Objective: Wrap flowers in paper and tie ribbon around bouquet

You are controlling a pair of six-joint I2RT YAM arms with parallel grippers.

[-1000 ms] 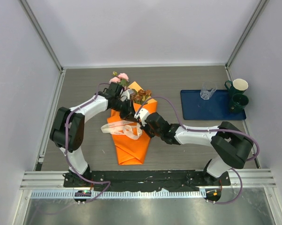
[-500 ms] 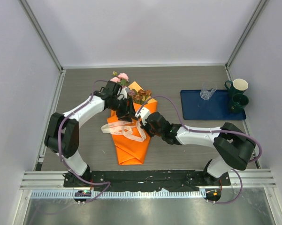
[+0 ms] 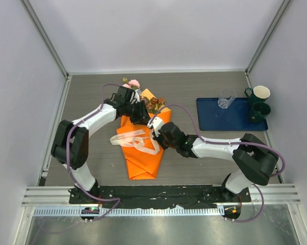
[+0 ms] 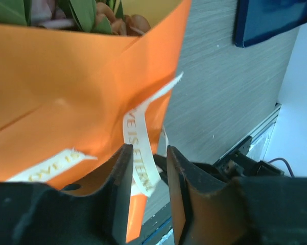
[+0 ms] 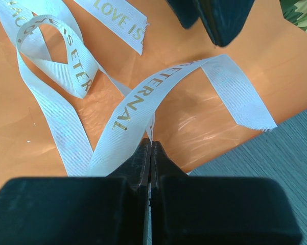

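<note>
One bouquet (image 3: 142,155) lengthwise near-to-far, flowers (image 3: 154,104) at far end.

This looks like a robot lab cell. Plain white panels (image 3: 158,30) in aluminium posts (image 3: 46,38) enclose the grey table (image 3: 194,168), with a metal rail (image 3: 41,196) along its near edge.

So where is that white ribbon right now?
In the top view the ribbon lies looped across the orange paper, left of centre, with the right pincer pinching one strand.
</note>
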